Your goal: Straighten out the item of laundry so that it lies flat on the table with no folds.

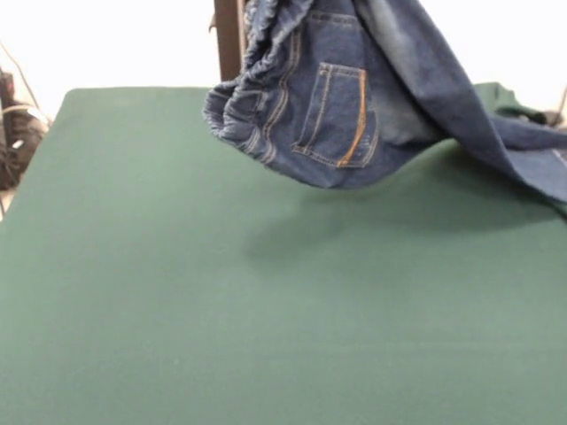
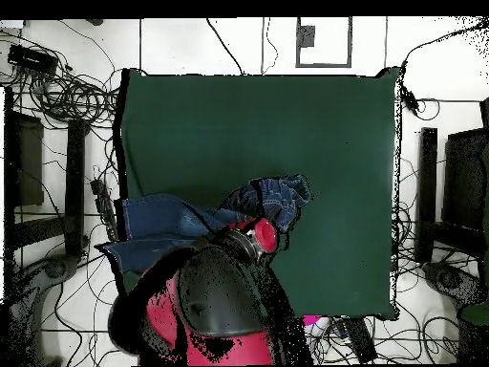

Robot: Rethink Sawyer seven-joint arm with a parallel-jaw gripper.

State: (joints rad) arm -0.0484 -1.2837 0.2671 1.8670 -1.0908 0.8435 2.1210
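Observation:
The item of laundry (image 1: 337, 106), a small pair of blue denim jeans with orange stitching, hangs bunched in the air over the far part of the table (image 1: 221, 310). Its back pocket faces the camera and its shadow falls on the green top below. One leg trails down to the table at the right edge. From overhead the jeans (image 2: 172, 225) drape from the arm's end out past the table's (image 2: 248, 124) left edge. The gripper (image 2: 263, 232) sits at the raised bunch, shut on the denim, which hides its tips; in the front view it is above the picture.
A dark post (image 1: 228, 40) stands behind the table's far edge. Cables (image 2: 67, 96) and black equipment (image 2: 425, 191) lie on the floor around the table. The red and black arm (image 2: 215, 306) covers the table's near edge in the overhead view.

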